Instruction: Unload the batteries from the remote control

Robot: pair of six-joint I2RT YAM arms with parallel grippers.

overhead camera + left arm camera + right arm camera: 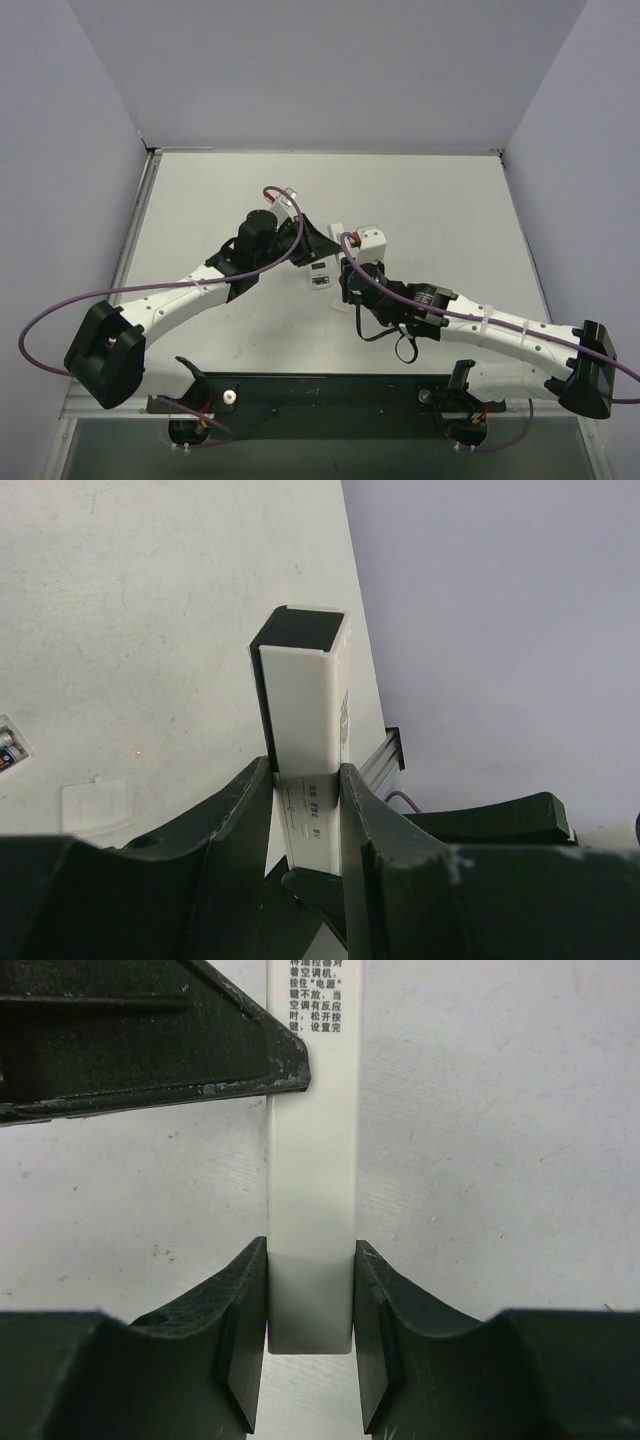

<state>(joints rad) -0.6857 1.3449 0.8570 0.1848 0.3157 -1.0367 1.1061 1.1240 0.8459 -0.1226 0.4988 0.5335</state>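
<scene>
The white remote control point(305, 695) is held off the table between both grippers. My left gripper point(305, 790) is shut on its long sides, and the remote's dark end points toward that camera. My right gripper point(310, 1300) is shut on the remote's point(311, 1190) plain end, below a block of printed text. A left gripper finger point(150, 1040) crosses the remote higher up. From above, the two grippers meet at mid-table around the remote point(320, 270). Batteries show at the left edge of the left wrist view.
A flat white cover piece point(95, 805) lies on the grey table point(150, 600) left of the left fingers. A small white-rimmed thing point(8, 745) with a dark and orange spot is cut by the frame edge. Purple walls enclose the table point(200, 200).
</scene>
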